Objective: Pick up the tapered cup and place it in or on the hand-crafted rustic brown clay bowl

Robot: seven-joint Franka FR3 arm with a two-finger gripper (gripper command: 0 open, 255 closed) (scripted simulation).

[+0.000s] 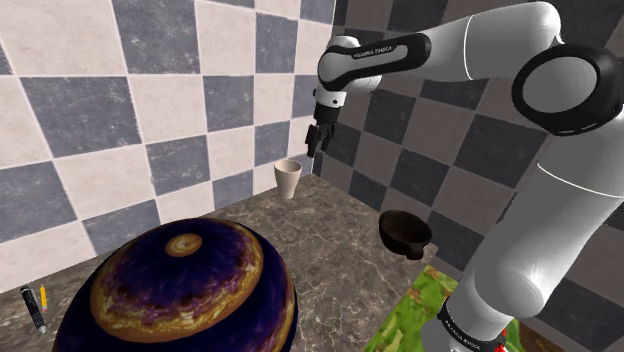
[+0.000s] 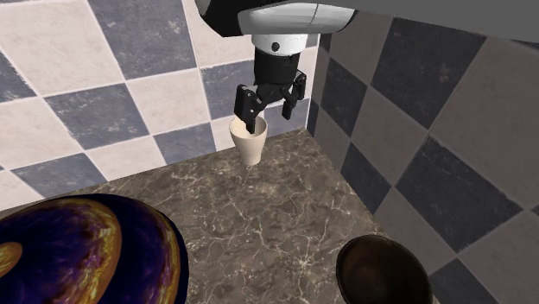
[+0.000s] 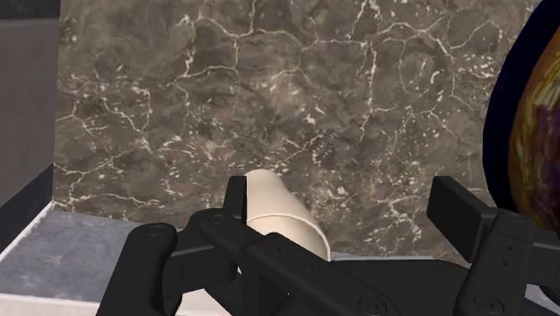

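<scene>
Two checkered walls (image 1: 100,110) of grey and cream tiles meet in a corner behind the brown marbled counter (image 1: 320,250) I work over. The biggest thing on that counter is a dark purple ball (image 1: 180,290) banded in gold, sitting at the near end in the shoulder view's lower left. My white arm (image 1: 560,150) rises from the shoulder view's lower right and reaches toward the corner. A green patterned patch (image 1: 420,310) lies next to my base. The dark brown bowl (image 1: 405,232) sits upright by the wall on the shoulder view's right, well apart from the cup and with nothing in it. The tapered cup (image 1: 289,178) is cream-coloured and stands upright on the counter close to the corner, mouth up. My gripper (image 2: 268,115) hangs at its rim with the jaws spread wide. In the wrist view the cup lies between my fingers (image 3: 235,199), just beside one and well clear of the other, so I am not clasping it. Whether the nearer finger touches it I cannot tell. A black marker (image 1: 32,308) and a thin orange pen (image 1: 43,298) lie side by side at the shoulder view's far left.
</scene>
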